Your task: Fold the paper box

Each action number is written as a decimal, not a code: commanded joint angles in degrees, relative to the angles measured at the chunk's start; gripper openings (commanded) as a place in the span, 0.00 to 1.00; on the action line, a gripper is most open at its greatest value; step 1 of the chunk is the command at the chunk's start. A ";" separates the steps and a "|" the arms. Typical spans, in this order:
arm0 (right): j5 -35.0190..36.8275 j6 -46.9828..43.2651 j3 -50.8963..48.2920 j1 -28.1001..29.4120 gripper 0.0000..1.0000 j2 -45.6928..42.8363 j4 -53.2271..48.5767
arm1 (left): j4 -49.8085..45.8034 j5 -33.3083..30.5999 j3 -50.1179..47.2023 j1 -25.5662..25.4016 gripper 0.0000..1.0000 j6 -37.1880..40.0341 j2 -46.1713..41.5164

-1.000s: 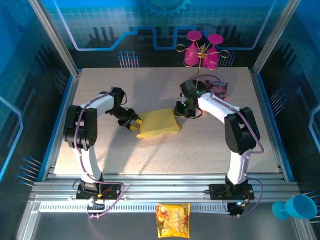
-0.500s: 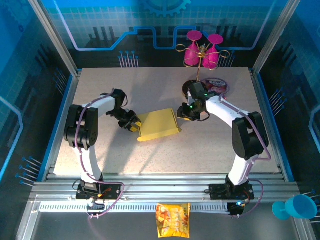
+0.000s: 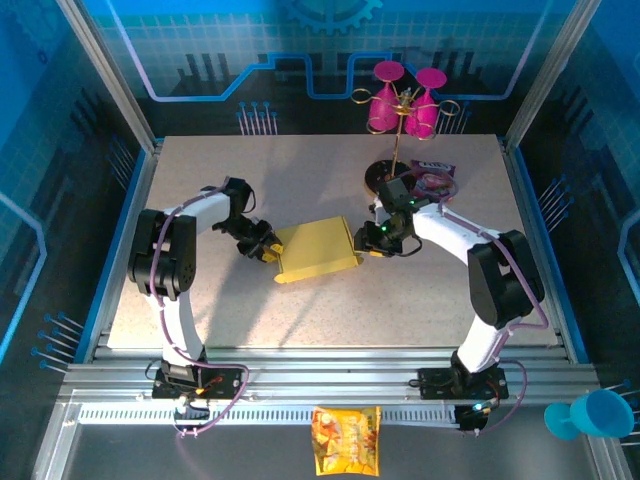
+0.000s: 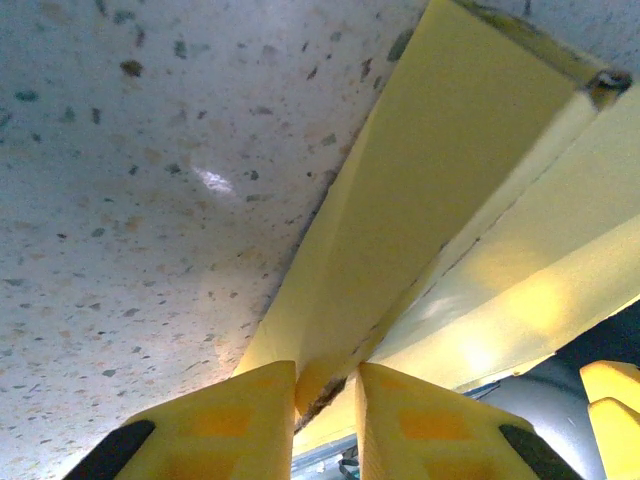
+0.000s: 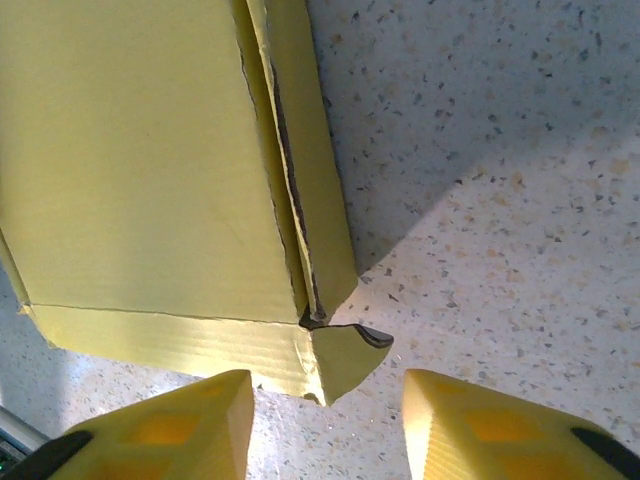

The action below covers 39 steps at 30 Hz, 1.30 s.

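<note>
Looking down on the desk, I see the paper box lying flat near its middle, golden-yellow side up, between my two arms. My left end effector sits at the box's left edge. Seen from the left wrist, its yellow fingers stand narrow, and a folded edge of the box runs into the slim gap between them. I cannot tell whether they pinch the cardboard or only straddle it. My right end effector is just beside the box's right edge, low over the desk. Seen from the right wrist, its fingers stand well apart and hold nothing. A small bent corner flap of the box lies just ahead of that gap, and a dark seam runs along the box's side where layers overlap. Well apart from the box, a printed snack bag lies on the frame at the near edge, and pink goblets hang on a gold rack at the far side.
</note>
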 commanded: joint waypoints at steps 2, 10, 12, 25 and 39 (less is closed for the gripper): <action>-5.00 -0.21 -0.20 -1.27 0.49 1.03 5.20 | 0.16 -0.85 -1.03 -0.42 0.24 1.58 -0.96; -15.29 3.88 -1.22 -5.12 0.56 5.81 13.79 | -0.42 0.39 -0.38 0.36 0.43 2.24 -7.29; -15.91 4.15 -0.69 -5.16 0.56 6.77 14.33 | -0.46 0.57 -0.64 1.09 0.46 2.57 -8.47; -18.33 5.57 0.62 -6.19 0.58 10.82 16.49 | 5.99 4.15 -3.30 0.66 0.46 3.37 -2.84; -22.82 1.82 1.15 -8.41 0.61 13.96 17.36 | 10.48 2.34 -8.97 0.60 0.15 4.73 -0.80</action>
